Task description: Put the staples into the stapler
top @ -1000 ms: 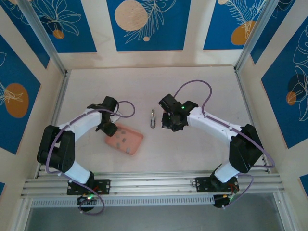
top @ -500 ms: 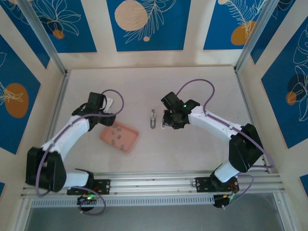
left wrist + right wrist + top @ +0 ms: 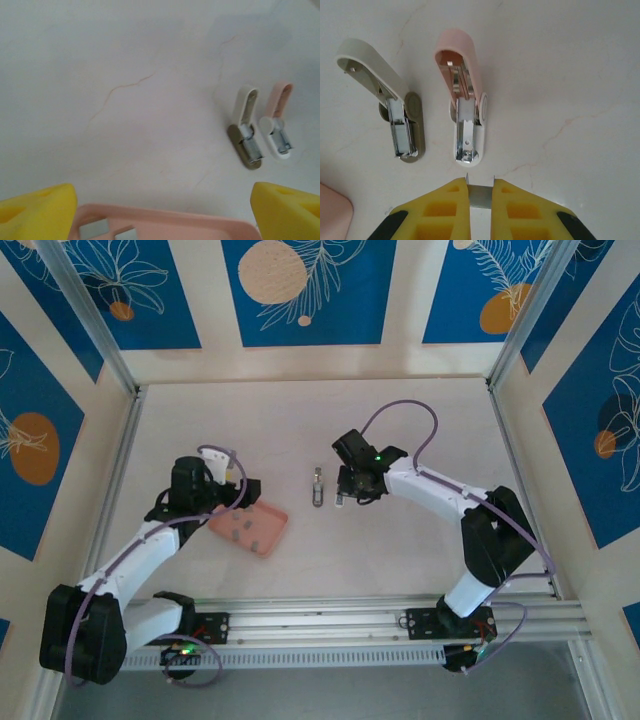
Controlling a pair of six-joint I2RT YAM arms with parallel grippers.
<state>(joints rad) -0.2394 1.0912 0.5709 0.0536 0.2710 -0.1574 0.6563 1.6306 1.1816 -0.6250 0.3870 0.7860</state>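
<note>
The staple strip (image 3: pixel 480 197) is pinched between the two yellow fingers of the right hand (image 3: pixel 480 192), which is closed narrow on it, with only the strip's front edge showing. Just ahead of it lies the pink-and-white stapler (image 3: pixel 468 130), flat on the surface (image 3: pixel 570 75), its lid swung up and back so the metal channel is bare and points toward the strip. It looks like the one to be loaded, though that is a judgement. The likely trouble is alignment. The channel is slim and the stapler lies loose, so a strip that comes in slightly skewed or too low could butt the channel's end and push the stapler away, or snap and scatter. A weak pinch could also let the strip tilt. Close beside it, on its left in the right wrist view, lies a cream-and-olive stapler (image 3: pixel 400 117), also hinged open and near enough for a drifting finger to nudge. Well apart from both, the left hand (image 3: pixel 162 201) hovers with its fingers spread wide and empty over the salmon-pink tray (image 3: pixel 200 222), where spare staples (image 3: pixel 94 230) lie.
</note>
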